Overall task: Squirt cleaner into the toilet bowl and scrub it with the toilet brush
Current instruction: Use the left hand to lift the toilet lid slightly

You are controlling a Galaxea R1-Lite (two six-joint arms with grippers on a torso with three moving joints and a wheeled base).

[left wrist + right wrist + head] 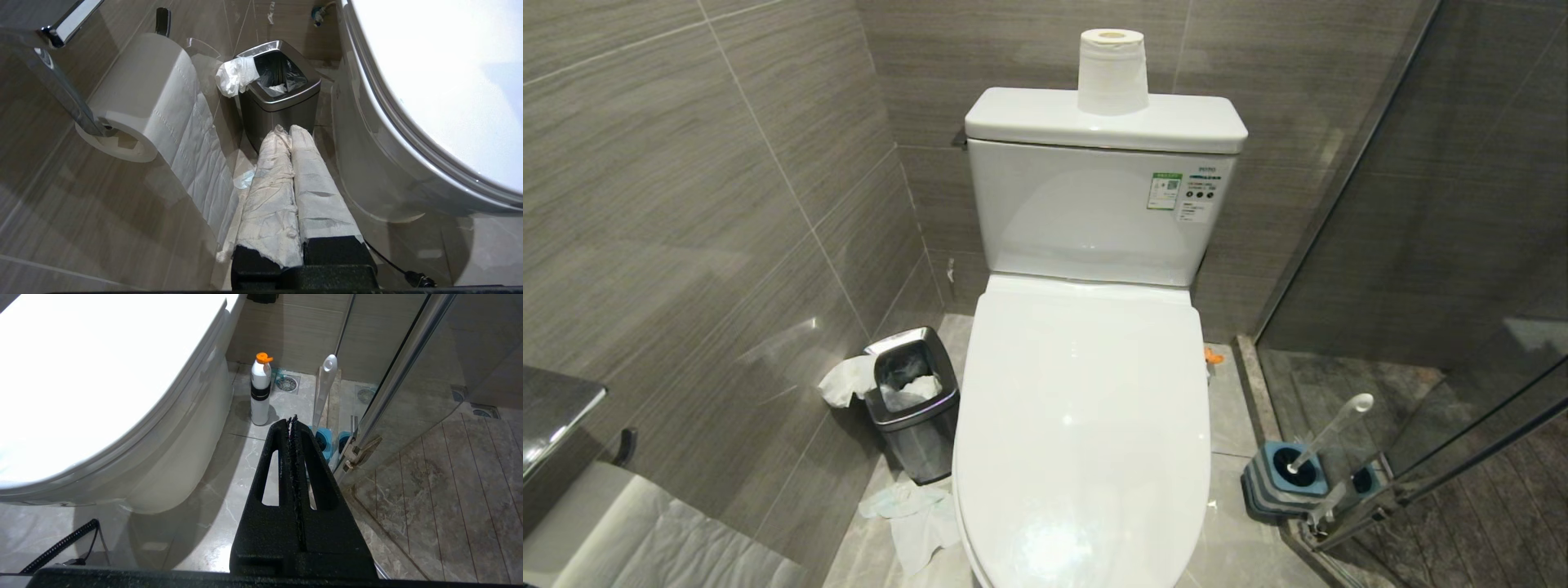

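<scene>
Left tool [291, 130], paper-wrapped, closed and empty, nearest the lens, pointing at the steel bin [282, 102]. Right tool [292, 420] closed, empty. Toilet bowl [1086, 425] at centre, lid down. Toilet brush [1327, 433] in its holder [1278, 482] at 4 o'clock; bottle [260, 392] beside the bowl.

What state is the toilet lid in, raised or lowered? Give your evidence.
Lowered. In the head view the white lid lies flat over the toilet bowl, hiding the basin entirely.
</scene>
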